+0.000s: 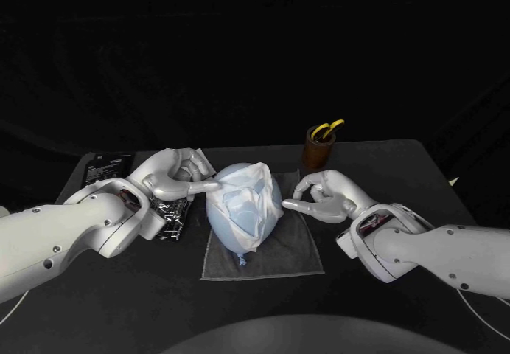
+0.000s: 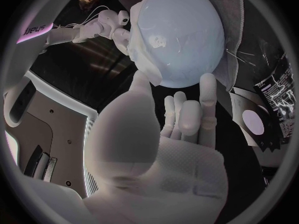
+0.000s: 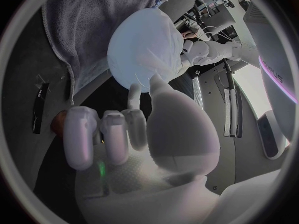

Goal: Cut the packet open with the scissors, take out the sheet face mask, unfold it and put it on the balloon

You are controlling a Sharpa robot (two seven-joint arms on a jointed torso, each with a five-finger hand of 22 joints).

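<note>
Mask (image 1: 253, 184) lies draped and creased over the upper part of the balloon (image 1: 239, 230). The balloon lies on a grey towel (image 1: 289, 258) at table centre, with its knot toward 6 o'clock. Placement looks nearly done; smoothing appears to remain.

Layout, left to right:

1. Packet (image 1: 170, 215): at 8 o'clock of the balloon, just beside the towel, under the left wrist.
2. Left hand (image 1: 170, 177): at 10 o'clock of the balloon. Thumb and 1 finger spread, the rest curled, thumb tip touching the balloon's side, grasping nothing.
3. Right hand (image 1: 324, 198): at 3 o'clock of the balloon. The thumb and 1 finger meet at the mask's edge and the rest are curled. Whether they grasp the sheet cannot be told.
4. Scissors (image 1: 332, 127): upright in a brown cup (image 1: 319, 156) at 1 o'clock, apart from both hands.

Hazards:

- Roll. The balloon is round and loose on the towel. A push from 1 hand not matched by the other would likely roll it toward 3 or 9 o'clock and shift the mask.
- Slip. A pull on the edge at 3 o'clock could drag the sheet off, since it probably only clings.
- Tear or bunching. The sheet looks thin, and a hard pinch or a fast tug may rip it or deepen the creases.
- Burst. Heavy fingertip pressure may pop the balloon.
- Collision. The right arm drawing back toward 12 o'clock could tip the cup, and the left wrist could sweep the packet away.
</note>
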